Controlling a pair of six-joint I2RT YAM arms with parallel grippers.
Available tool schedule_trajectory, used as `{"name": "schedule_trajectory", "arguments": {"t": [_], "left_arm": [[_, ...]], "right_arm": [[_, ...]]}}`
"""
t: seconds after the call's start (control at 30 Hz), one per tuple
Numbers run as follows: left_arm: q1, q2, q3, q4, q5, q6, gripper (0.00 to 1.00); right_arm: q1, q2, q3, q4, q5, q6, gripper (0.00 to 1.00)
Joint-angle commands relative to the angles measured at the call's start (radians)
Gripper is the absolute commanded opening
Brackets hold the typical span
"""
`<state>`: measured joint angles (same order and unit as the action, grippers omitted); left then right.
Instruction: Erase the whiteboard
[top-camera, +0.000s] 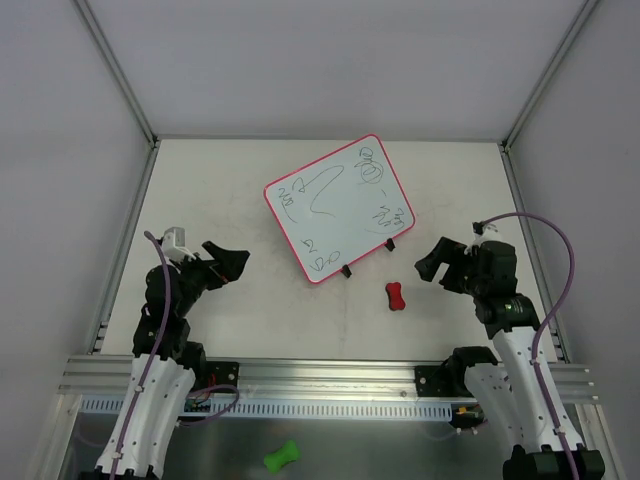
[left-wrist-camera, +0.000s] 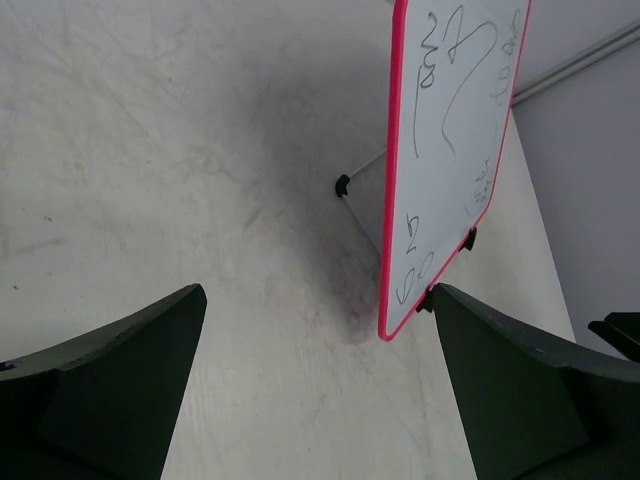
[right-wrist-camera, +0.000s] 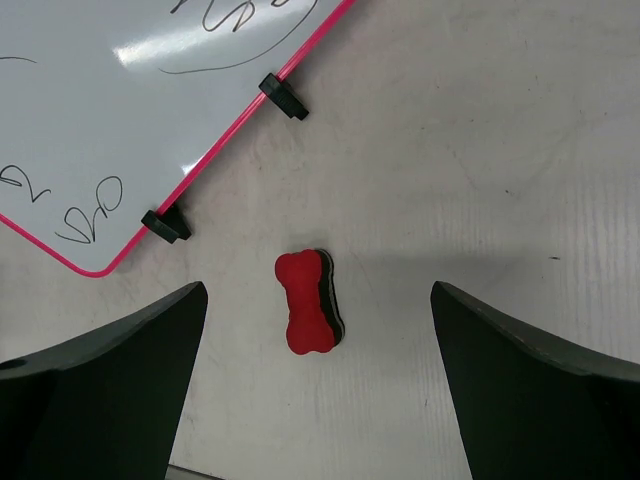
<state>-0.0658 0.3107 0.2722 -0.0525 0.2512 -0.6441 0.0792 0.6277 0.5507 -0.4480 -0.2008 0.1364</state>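
The whiteboard (top-camera: 338, 208), white with a red-pink rim and dark scribbles, lies tilted on the table's middle back; it also shows in the left wrist view (left-wrist-camera: 450, 150) and the right wrist view (right-wrist-camera: 130, 110). A small red bone-shaped eraser (top-camera: 395, 296) lies on the table just right of the board's near edge, and in the right wrist view (right-wrist-camera: 308, 302) it sits between my open jaws, ahead of them. My right gripper (top-camera: 437, 262) is open and empty, right of the eraser. My left gripper (top-camera: 228, 262) is open and empty, left of the board.
Two small black feet (right-wrist-camera: 283, 97) clip the board's near edge. A metal rail (top-camera: 330, 375) runs along the table's near edge. A green bone-shaped piece (top-camera: 282, 457) lies below the rail. Grey walls and frame posts enclose the table.
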Motion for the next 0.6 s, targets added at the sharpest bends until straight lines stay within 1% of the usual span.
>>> {"name": "schedule_trajectory", "arguments": {"t": [0.0,0.1,0.2,0.27,0.3,0.33,0.4,0.47,0.57], "left_arm": [[-0.003,0.065,0.047,-0.006,0.075,0.01,0.99],[-0.003,0.134,0.074,-0.007,0.134,0.027,0.99],[-0.002,0.175,0.088,-0.007,0.169,0.024,0.99],[-0.003,0.179,0.097,-0.004,0.187,0.04,0.99],[-0.003,0.173,0.099,-0.004,0.195,0.046,0.99],[-0.003,0.165,0.101,-0.006,0.194,0.052,0.99],[-0.003,0.136,0.098,-0.004,0.183,0.05,0.99],[-0.003,0.12,0.094,-0.004,0.183,0.05,0.99],[-0.003,0.114,0.088,-0.003,0.206,0.069,0.99]], "right_arm": [[0.002,0.009,0.034,-0.003,-0.02,-0.026,0.99],[0.002,0.018,0.035,-0.012,0.003,-0.026,0.99],[0.005,0.067,0.049,-0.021,-0.058,-0.052,0.99],[0.036,0.131,0.064,-0.053,-0.055,-0.06,0.99],[0.056,0.154,0.077,-0.066,-0.04,-0.06,0.98],[0.106,0.177,0.08,-0.078,-0.008,-0.06,0.98],[0.166,0.228,0.086,-0.077,0.033,-0.057,0.97],[0.246,0.257,0.094,-0.087,0.109,-0.052,0.97],[0.31,0.302,0.106,-0.096,0.17,-0.047,0.97]]}}
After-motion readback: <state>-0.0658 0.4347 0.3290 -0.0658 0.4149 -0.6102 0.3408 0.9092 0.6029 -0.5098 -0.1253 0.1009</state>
